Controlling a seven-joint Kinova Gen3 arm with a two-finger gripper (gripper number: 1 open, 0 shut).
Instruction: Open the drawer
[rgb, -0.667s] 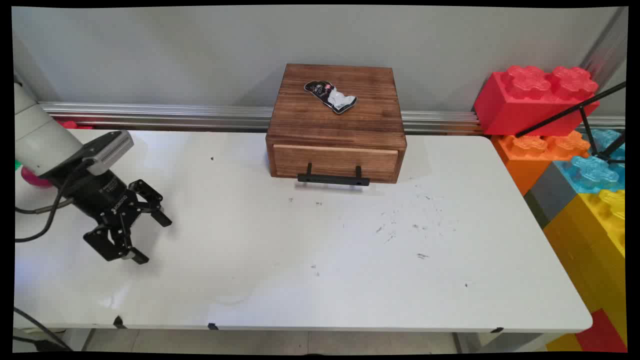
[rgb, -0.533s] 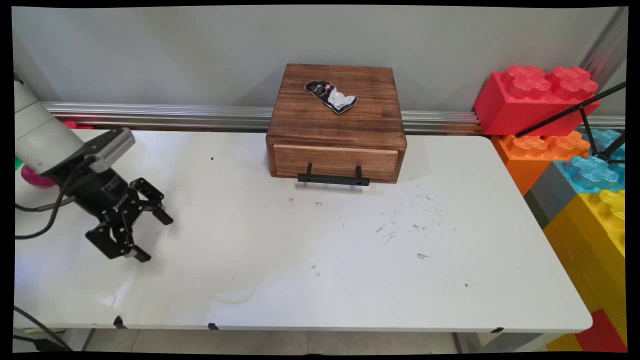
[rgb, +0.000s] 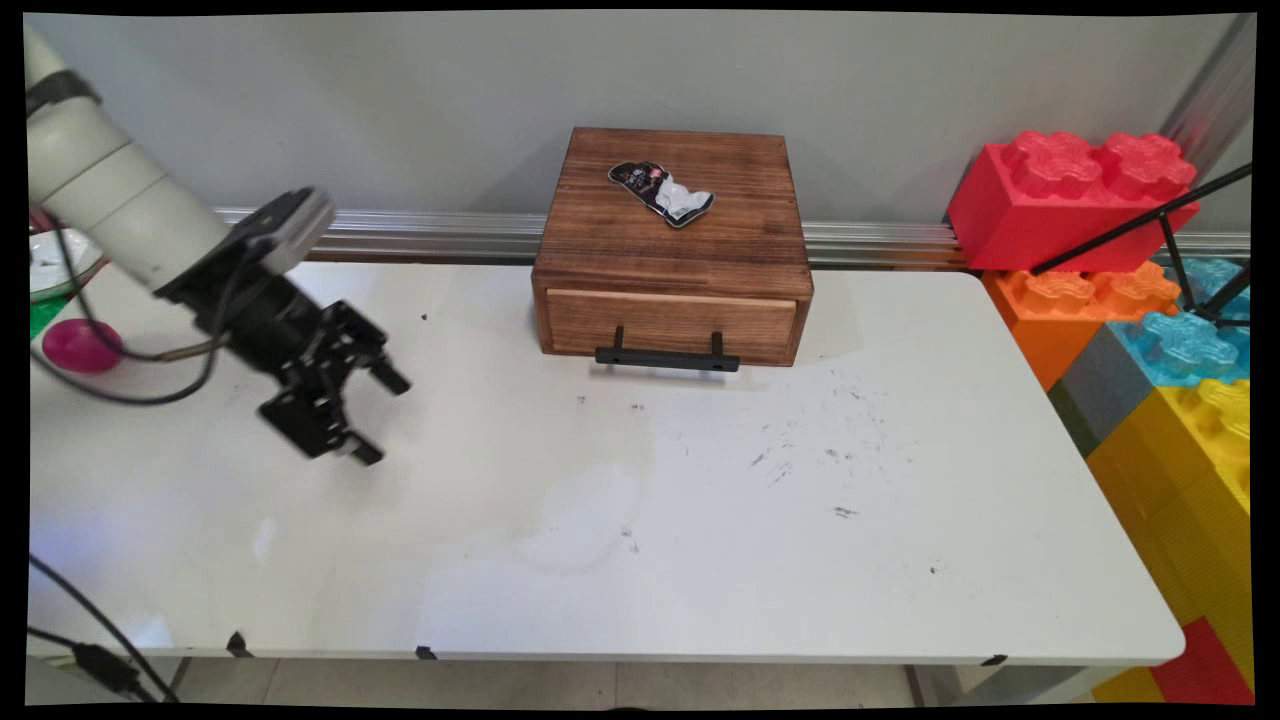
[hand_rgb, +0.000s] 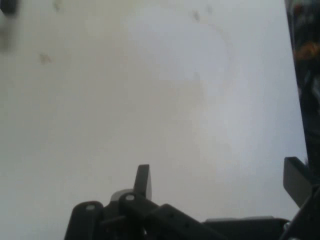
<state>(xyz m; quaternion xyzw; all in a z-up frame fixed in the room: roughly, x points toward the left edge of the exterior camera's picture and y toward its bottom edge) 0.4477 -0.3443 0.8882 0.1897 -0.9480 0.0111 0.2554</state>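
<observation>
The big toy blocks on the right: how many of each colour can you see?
Red toy block: 2
Orange toy block: 1
Blue toy block: 1
Yellow toy block: 1
Total: 5 that show clearly; more may lie past the picture's edge.

From the tool (rgb: 378, 418), whose fingers stand apart with nothing between them, the white surface (rgb: 640, 560) lies bare from 2 through 6 o'clock, marked only by scuffs. At 2 o'clock a wooden drawer box (rgb: 673, 250) stands against the back rail, its black handle (rgb: 667, 356) jutting forward. A crumpled wrapper (rgb: 661, 192) lies on its top. At 9 o'clock a pink ball (rgb: 80, 345) sits by the left edge. Big toy bricks (rgb: 1075, 195) wall off the surface's right end.
</observation>
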